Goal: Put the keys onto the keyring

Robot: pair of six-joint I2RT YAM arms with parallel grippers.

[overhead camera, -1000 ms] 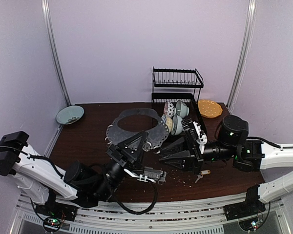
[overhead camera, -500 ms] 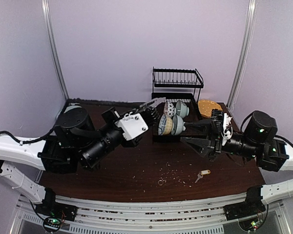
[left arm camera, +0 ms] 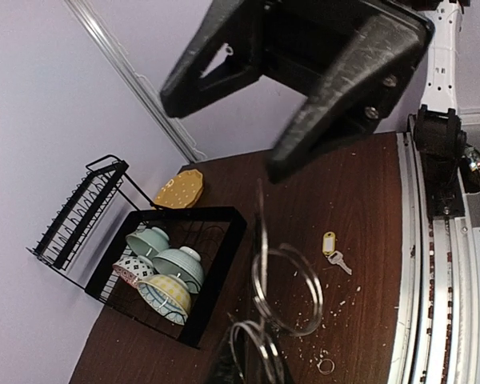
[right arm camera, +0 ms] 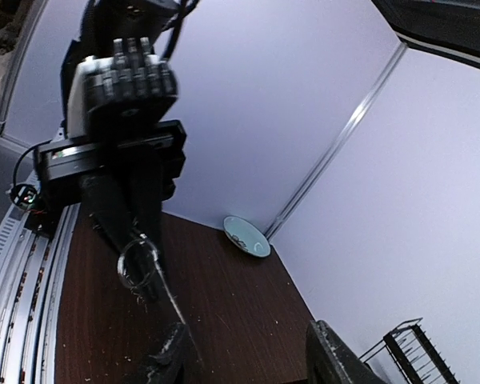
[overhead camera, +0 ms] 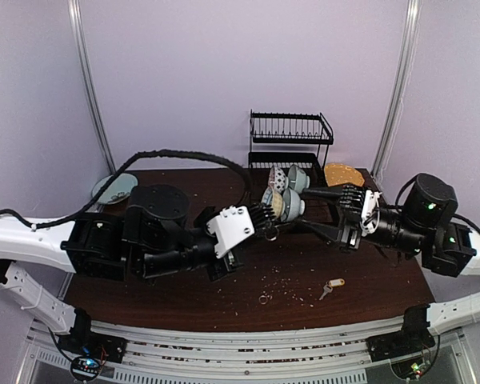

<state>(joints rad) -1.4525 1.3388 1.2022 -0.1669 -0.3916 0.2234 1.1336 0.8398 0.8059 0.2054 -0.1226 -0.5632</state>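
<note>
L tool [overhead camera: 264, 221], now lower, grips thin grey metal hoop [left arm camera: 260, 276]; R tool [overhead camera: 302, 210] wider, empty; yellow-tagged silver key [overhead camera: 330, 286] unmoved, brown table [overhead camera: 184, 304].

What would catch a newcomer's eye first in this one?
Two black grippers face each other in mid-air above the dark brown wooden table: the left gripper is shut on the thin grey metal keyring, small rings dangling from it, and the right gripper stands open just opposite. Below, toward the table's front right, the small silver key with a yellow plastic tag lies untouched.
</note>
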